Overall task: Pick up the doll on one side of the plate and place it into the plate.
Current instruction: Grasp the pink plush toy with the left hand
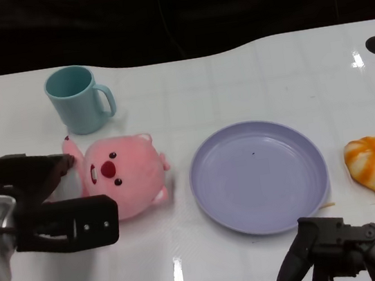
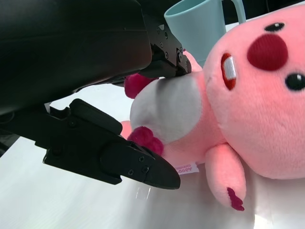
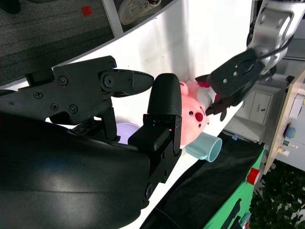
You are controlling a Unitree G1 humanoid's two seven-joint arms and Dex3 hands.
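Left hand of mine brackets the pink plush doll at nine o'clock of the lavender plate, fingers apart; right hand, partly cropped, holds nothing. Left wrist view: fingers beside doll, contact unclear. Right wrist view: doll half-hidden.

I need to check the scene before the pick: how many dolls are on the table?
1. The pink doll lies to the left of the plate, in front of the cup, with the left hand around it. No other doll shows; nothing seems hidden.
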